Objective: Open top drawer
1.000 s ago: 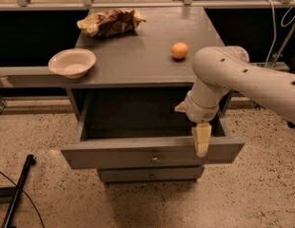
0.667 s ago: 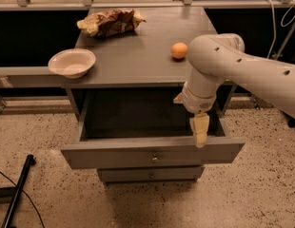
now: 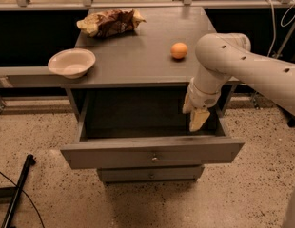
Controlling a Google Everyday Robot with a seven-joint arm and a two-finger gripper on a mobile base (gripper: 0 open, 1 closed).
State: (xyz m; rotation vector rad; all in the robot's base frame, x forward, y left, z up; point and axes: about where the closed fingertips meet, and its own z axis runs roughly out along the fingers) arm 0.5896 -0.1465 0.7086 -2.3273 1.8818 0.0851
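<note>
The top drawer (image 3: 152, 152) stood pulled well out from under the grey table (image 3: 138, 56), toward 6 o'clock in the camera view. Its deep box was exposed and no contents could be made out in its dark interior. Its small round knob (image 3: 154, 159) sat at the centre of the front, untouched. A narrower drawer (image 3: 150, 175) below it remained closed. The gripper (image 3: 194, 114) hung over the open box at the drawer's 2 o'clock corner, close to the right side wall and pointing downward. Its fingers (image 3: 200, 120) appeared slightly spread, with nothing between them and no contact with the front panel. The arm (image 3: 242, 63) ran in from 3 o'clock. On the table top, an orange (image 3: 179, 50) lay at 1 o'clock of the drawer, a pale bowl (image 3: 71, 62) at 10 o'clock near the left edge, and a crumpled snack bag (image 3: 109, 23) at 11 o'clock toward the back. Judgement: the opening itself looked essentially complete, and the step in hand was closing the gripper. The next move called for bringing the fingers the rest of the way together without catching the side wall or the table's underside.
</note>
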